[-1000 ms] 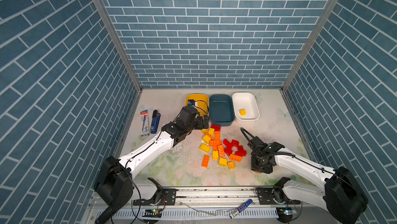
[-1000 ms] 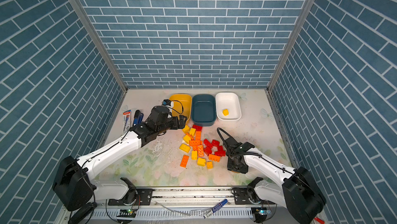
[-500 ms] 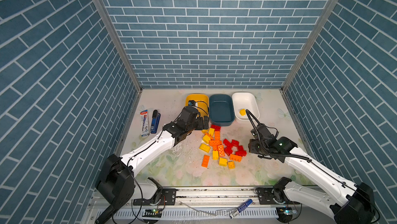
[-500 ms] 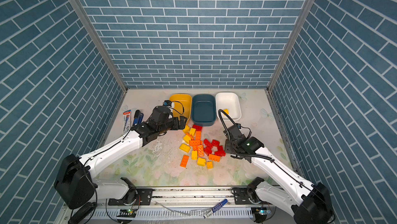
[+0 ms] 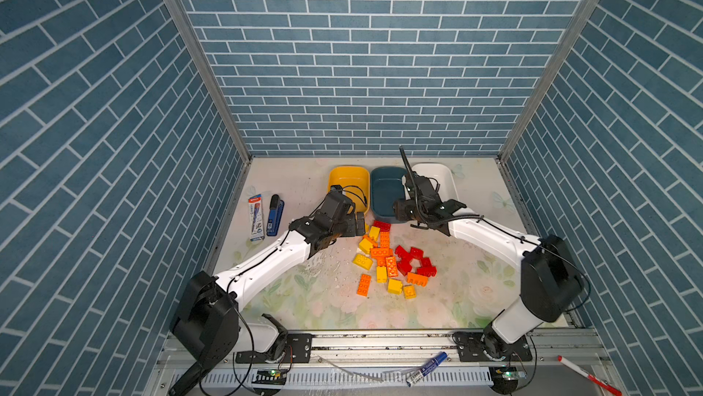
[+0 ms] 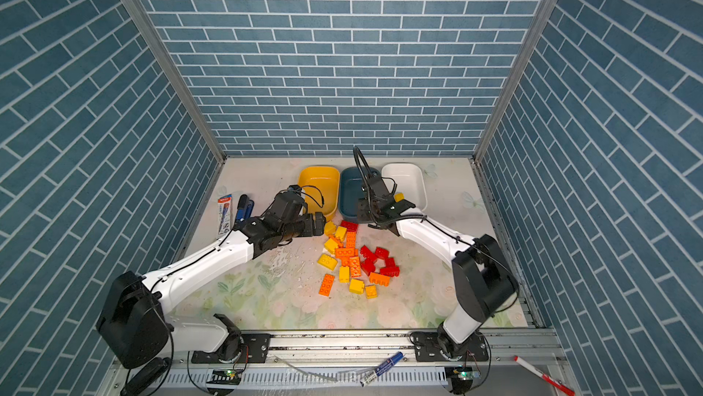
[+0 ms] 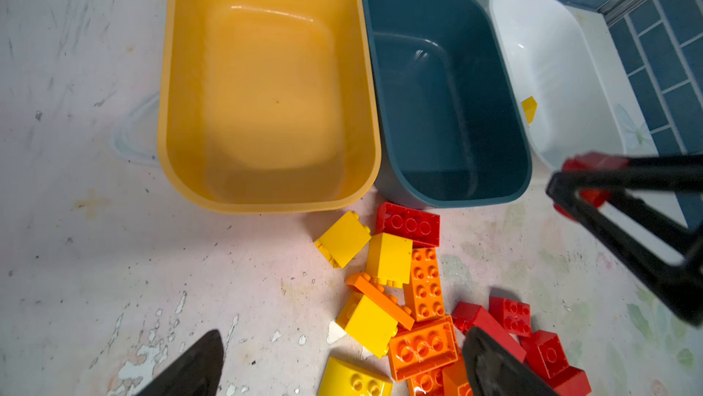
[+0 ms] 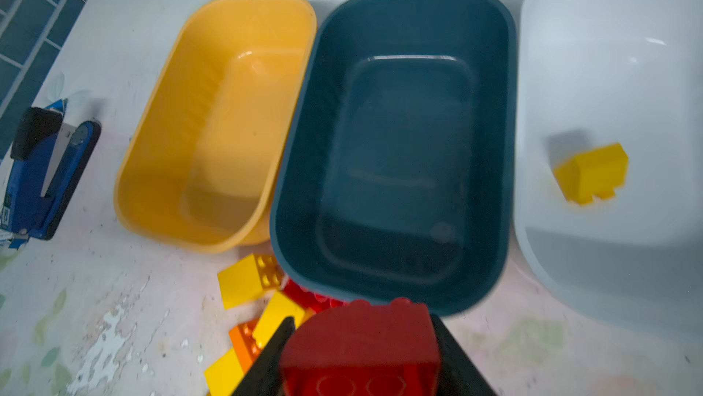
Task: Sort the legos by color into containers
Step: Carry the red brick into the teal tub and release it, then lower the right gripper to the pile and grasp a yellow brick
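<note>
Blue brick-patterned walls close in a flowered table (image 5: 304, 299), where a yellow tub (image 5: 348, 181), a teal tub (image 5: 386, 192) and a white tub (image 5: 441, 177) stand side by side at the back. The loose bricks (image 5: 388, 261) lie in a heap just in front of them.

The right hand (image 5: 402, 211) grips a red brick (image 8: 359, 341) between its fingers, at the near rim of the teal tub. The left hand (image 5: 359, 223) is spread wide and empty at the heap's edge by the yellow tub.

The brick looks bound for the teal tub. It should go well past the rim to the middle, come down low, and only then be let go, so it cannot bounce out.

The right wrist view shows the grip itself, and a lone yellow brick (image 8: 593, 173) in the white tub. In a top view the arm hides that brick. The left wrist view shows the yellow and teal tubs empty.
</note>
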Controlling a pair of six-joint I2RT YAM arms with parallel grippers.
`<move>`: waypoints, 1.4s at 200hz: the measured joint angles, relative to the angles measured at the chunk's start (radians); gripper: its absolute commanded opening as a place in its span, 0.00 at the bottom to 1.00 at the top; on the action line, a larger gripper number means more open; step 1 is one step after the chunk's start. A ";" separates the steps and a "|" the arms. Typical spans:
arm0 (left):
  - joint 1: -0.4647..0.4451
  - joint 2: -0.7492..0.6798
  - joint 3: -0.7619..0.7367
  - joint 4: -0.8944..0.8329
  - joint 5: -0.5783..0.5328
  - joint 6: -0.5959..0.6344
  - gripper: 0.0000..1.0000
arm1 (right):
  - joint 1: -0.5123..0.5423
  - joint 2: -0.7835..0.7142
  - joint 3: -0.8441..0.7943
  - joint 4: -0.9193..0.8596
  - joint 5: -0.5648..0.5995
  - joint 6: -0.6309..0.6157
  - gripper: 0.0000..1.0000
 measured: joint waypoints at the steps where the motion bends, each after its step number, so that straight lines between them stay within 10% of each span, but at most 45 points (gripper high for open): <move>1: 0.000 0.000 -0.001 0.000 0.000 0.000 0.99 | -0.001 0.008 0.008 0.000 0.000 -0.002 0.43; 113: -0.001 0.117 -0.043 -0.029 0.132 -0.067 0.99 | -0.075 0.475 0.540 -0.130 -0.024 -0.077 0.68; 280: 0.009 0.190 -0.021 -0.059 0.035 -0.254 0.99 | 0.071 0.117 0.044 -0.120 -0.244 0.076 0.60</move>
